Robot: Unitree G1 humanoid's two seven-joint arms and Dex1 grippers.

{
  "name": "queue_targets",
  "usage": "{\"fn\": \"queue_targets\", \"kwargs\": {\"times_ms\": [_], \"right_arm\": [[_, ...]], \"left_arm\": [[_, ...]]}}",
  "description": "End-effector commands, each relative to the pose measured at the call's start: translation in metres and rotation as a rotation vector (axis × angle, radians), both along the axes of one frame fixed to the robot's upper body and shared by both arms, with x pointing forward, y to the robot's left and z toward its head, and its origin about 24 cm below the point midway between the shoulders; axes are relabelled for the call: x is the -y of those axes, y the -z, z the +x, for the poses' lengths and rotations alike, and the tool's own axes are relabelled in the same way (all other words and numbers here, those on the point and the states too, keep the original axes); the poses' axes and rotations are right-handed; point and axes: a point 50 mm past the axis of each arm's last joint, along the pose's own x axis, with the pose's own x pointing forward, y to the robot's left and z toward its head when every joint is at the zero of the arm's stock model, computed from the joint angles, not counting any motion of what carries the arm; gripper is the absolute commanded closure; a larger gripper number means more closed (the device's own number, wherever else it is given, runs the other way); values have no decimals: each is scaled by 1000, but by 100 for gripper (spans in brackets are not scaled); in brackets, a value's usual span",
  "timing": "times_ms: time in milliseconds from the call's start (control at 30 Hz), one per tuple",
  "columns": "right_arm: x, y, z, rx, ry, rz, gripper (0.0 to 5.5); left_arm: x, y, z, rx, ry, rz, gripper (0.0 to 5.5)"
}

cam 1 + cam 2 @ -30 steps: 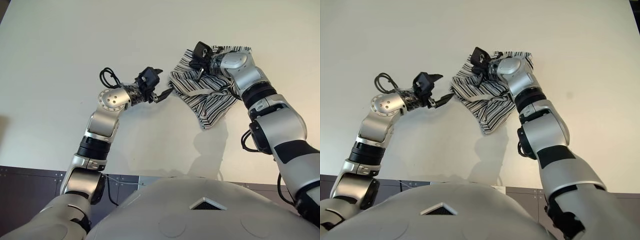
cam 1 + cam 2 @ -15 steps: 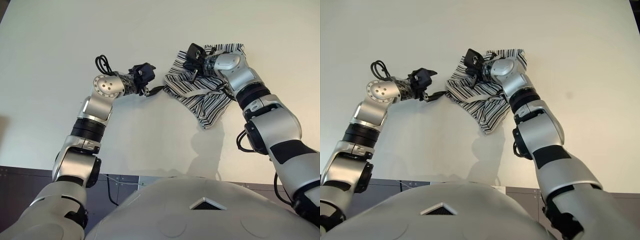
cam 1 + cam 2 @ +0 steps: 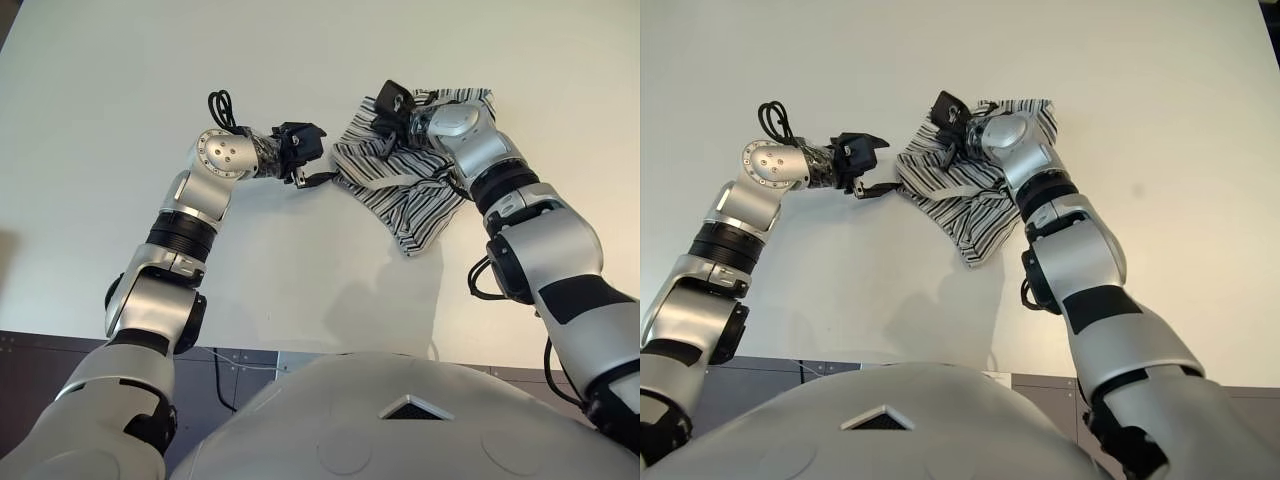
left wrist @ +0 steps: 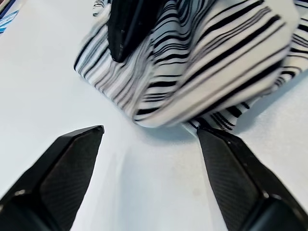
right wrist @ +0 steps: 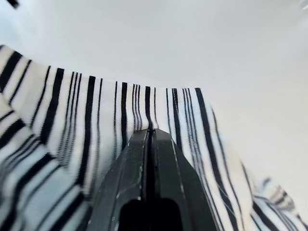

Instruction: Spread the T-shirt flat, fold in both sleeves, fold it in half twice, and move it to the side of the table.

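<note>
on the smooth table lies a crumpled, striped t-shirt.

On the left gripper, two flat, tapering black fingers with a woven carbon-fibre look. On the right gripper, the same matte black fingers, smooth and narrow.

Just behind each gripper, a small black boxy camera housing. Behind the left gripper, a dark braided wrist sleeve and a loop of black cable.

Farther back from the grippers:
- rounded silver-grey arm shells
- a round silver elbow disc ringed with small screw holes
- black ribbed joint bands
- a second black cable loop beside the right forearm
- a black panel across the right upper arm

Farthest from the grippers, a pale grey domed torso with a small dark mesh vent.
</note>
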Motion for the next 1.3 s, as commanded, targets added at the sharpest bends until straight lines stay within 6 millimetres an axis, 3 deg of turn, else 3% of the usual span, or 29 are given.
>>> {"fn": "queue_targets", "kwargs": {"times_ms": [33,200,267,300,367,400,467,533,600,667,733,867,933,1000,1067,1167,1300], "right_arm": [[37,-20,19,71,284,-11,537],[52,-17,19,119,355,-86,537],[45,-34,25,131,273,62,537],[42,-44,23,107,125,163,537],[59,-56,-18,57,-249,244,537],[73,-53,-52,13,-385,206,537],[96,-46,-102,-31,-478,86,537],[111,-55,-123,-1,-466,1,537],[114,-84,-138,29,-520,19,537],[112,-107,-155,1,-633,58,537],[103,-118,-168,-22,-723,79,537],[77,-121,-192,-15,-802,95,537],[67,-102,-202,-38,-820,41,537],[58,-75,-194,16,-732,-31,537],[54,-64,-184,70,-658,-73,537],[62,-62,-170,114,-610,-148,537],[69,-45,-173,80,-671,-251,537]], "left_arm": [[-22,44,-33,-206,56,156,190],[-22,42,-53,-240,107,111,190],[-22,38,-66,-250,120,86,190],[-23,37,-77,-257,119,71,190],[-24,33,-100,-264,83,31,190],[-24,32,-110,-263,54,11,190],[-20,30,-124,-261,-2,-26,190],[-17,27,-139,-255,-71,-65,190],[-12,15,-148,-214,-169,-133,190],[-8,-3,-146,-142,-279,-226,190],[-7,-22,-141,-64,-364,-308,190],[-4,-68,-143,-13,-375,-493,190],[-16,-81,-131,3,-426,-518,190],[-28,-72,-103,14,-469,-409,190],[-31,-61,-84,9,-467,-320,190],[-28,-40,-76,-20,-412,-200,190],[-17,-27,-70,-61,-305,-164,190]]}}
